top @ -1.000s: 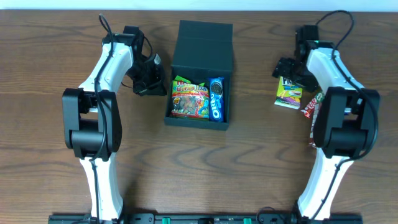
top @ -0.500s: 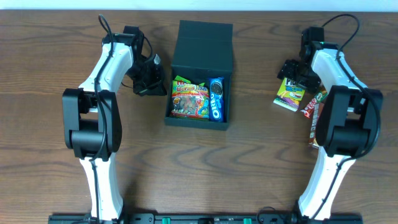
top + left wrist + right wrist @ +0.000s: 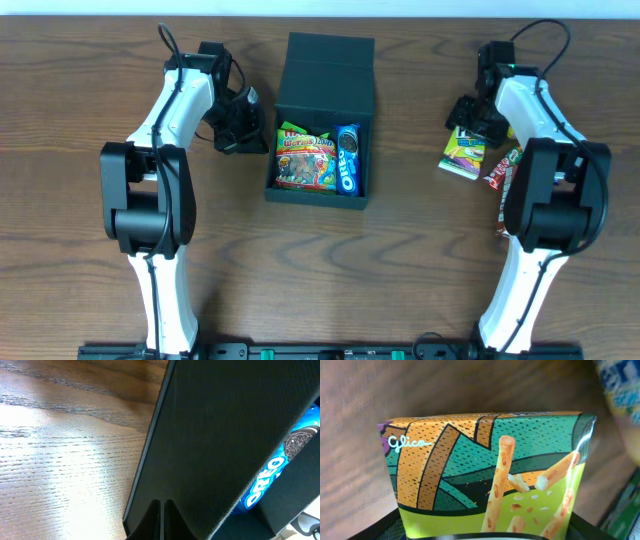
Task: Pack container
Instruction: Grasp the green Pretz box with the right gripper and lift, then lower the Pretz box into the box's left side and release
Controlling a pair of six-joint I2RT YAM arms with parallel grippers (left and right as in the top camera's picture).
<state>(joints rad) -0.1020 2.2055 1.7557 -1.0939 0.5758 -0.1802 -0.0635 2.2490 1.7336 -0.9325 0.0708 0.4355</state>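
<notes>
The container (image 3: 322, 110), a dark box with its flap lid folded back, stands open at the table's middle. It holds a gummy bag (image 3: 304, 160) and a blue Oreo pack (image 3: 348, 158). My left gripper (image 3: 247, 125) is shut and empty, its tips (image 3: 162, 510) against the container's left outer wall (image 3: 220, 435). The Oreo pack (image 3: 272, 472) shows over the rim. My right gripper (image 3: 468, 118) is closed across the width of a green and orange Glico stick packet (image 3: 463, 152), which fills the right wrist view (image 3: 490, 470) between the fingers (image 3: 367, 527).
A red snack packet (image 3: 499, 170) lies on the table to the right of the Glico packet, partly under my right arm. Another packet's blue and white edge (image 3: 620, 390) shows at the top right of the right wrist view.
My right gripper shifted slightly right and then back left, and the Glico packet moved with it. The left arm and the container have not moved.
</notes>
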